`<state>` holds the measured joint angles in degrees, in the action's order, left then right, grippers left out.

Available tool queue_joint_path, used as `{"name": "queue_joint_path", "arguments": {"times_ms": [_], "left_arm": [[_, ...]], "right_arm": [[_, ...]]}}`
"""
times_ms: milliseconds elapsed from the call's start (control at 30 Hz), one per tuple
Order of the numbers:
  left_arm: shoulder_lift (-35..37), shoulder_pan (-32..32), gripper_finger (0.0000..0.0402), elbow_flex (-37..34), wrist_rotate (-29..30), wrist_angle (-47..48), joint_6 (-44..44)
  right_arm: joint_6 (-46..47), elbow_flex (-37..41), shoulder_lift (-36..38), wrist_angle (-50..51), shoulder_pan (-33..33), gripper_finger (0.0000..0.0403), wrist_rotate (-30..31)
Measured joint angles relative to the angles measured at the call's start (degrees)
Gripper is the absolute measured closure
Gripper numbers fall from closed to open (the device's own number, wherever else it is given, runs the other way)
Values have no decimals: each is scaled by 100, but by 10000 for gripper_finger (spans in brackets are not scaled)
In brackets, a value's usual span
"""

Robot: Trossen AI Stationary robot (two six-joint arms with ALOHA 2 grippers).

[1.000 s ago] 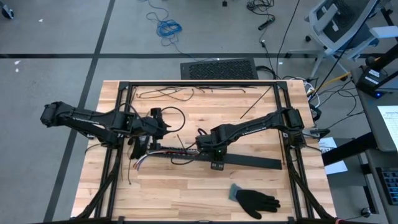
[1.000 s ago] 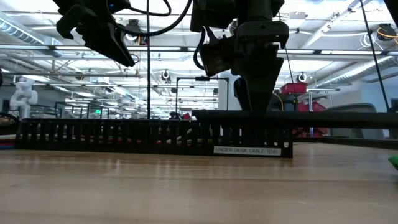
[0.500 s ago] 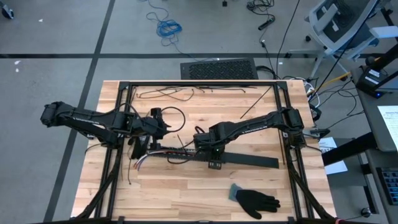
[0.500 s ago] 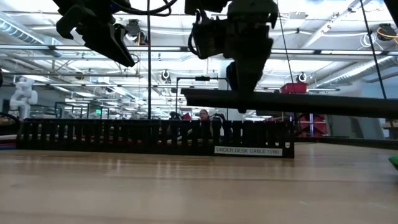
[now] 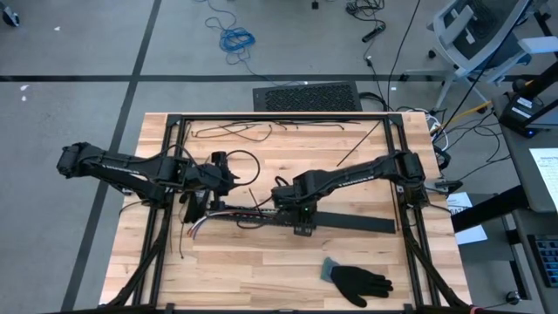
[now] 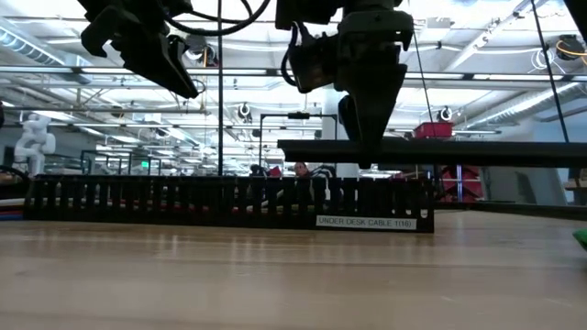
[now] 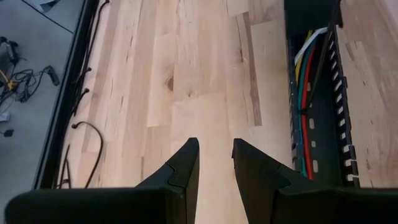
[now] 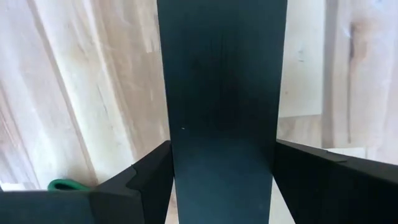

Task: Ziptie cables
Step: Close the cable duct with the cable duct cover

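Note:
A black slotted tray [image 6: 229, 202] lies on the table, its left end below my left gripper. The cables [image 7: 303, 93], white, yellow, green and red among them, lie inside the tray, and their ends [image 5: 196, 228] stick out at its left end. My left gripper [image 7: 216, 155] hangs above the bare wood beside the tray, its fingers a narrow gap apart with nothing between them. My right gripper [image 5: 301, 222] is shut on a flat black cover strip [image 6: 431, 151] near the table's middle, over the right end of the tray. My right gripper pinches the cover strip by its two long edges [image 8: 180, 168], near the strip's left end. The fingers [image 8: 146, 180] come from above, pointing down, and lie across the strip. The strip hangs level and clear of the table, reaching toward the table's right edge [image 5: 384, 227].
A black glove [image 5: 357, 279] lies near the front edge, right of the middle. Thin black strands [image 5: 235, 131] lie along the far side. A black metal frame [image 5: 170, 122] runs around the table. Bare wood shows in front of the tray.
My right gripper has risen a little with the cover strip. The strip has stayed level and now hangs clear above the top of the slotted tray.

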<state>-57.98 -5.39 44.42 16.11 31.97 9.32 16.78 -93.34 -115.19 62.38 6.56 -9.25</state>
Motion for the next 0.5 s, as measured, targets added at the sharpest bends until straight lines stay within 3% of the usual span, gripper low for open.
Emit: {"name": "queue_joint_path", "arguments": {"times_ms": [500], "left_arm": [[2, 0, 305, 2, -106, -10, -4]], "right_arm": [[59, -2, -324, -161, 61, 186, 67]]}}
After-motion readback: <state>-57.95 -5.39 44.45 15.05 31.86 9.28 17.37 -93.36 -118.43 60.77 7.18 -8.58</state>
